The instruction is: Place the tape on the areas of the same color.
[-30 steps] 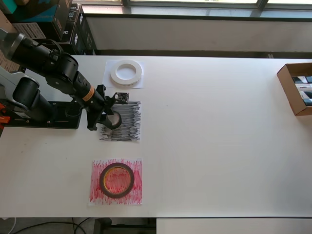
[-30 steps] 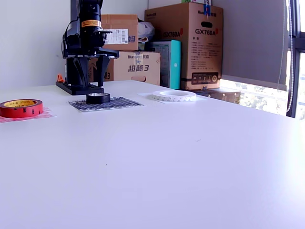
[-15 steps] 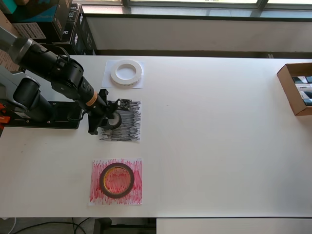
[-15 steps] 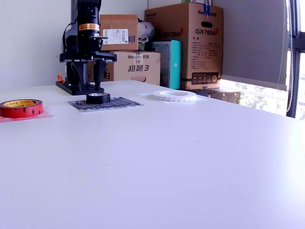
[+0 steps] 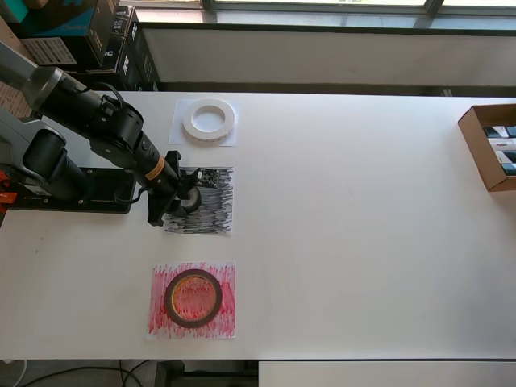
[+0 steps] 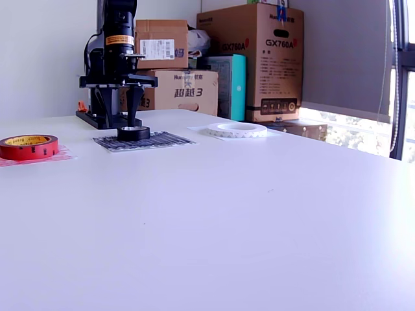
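My gripper (image 6: 117,120) stands spread wide just above the black roll (image 6: 133,133), which rests on the black sheet (image 5: 208,205) beneath it; I'm still lowering to the roll, so next I'd close on it.

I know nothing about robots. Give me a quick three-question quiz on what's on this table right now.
1. True or false: the small black tape roll lies on the scribbled black paper sheet.
2. Which roll sits on the scribbled red paper sheet? A wide white tape ring; B dark red tape roll.
3. In the exterior view, are the jaws of the black gripper spread or closed?

Key: 1 true; 2 B; 3 spread, standing above the black roll.
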`<action>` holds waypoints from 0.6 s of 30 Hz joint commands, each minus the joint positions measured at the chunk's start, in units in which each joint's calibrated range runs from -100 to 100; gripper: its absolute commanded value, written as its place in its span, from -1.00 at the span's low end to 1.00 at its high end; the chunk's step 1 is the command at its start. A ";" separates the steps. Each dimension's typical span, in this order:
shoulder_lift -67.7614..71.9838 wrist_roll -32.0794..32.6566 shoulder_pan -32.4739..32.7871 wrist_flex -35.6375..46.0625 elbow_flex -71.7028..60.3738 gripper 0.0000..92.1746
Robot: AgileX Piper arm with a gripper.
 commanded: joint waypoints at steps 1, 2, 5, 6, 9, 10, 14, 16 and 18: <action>1.29 0.17 -0.32 0.12 -0.55 0.04; 1.86 0.25 -0.32 0.12 -1.01 0.04; 2.98 0.50 -0.32 0.12 -2.19 0.04; 3.17 0.50 -0.32 0.12 -2.55 0.04; 3.35 0.50 -0.32 0.21 -3.28 0.04; 3.35 0.33 -0.32 0.21 -3.28 0.04; 3.45 0.17 -0.24 0.21 -2.92 0.04; 3.45 0.09 -0.24 0.21 -2.73 0.04; 3.45 0.09 -0.08 0.21 -2.55 0.04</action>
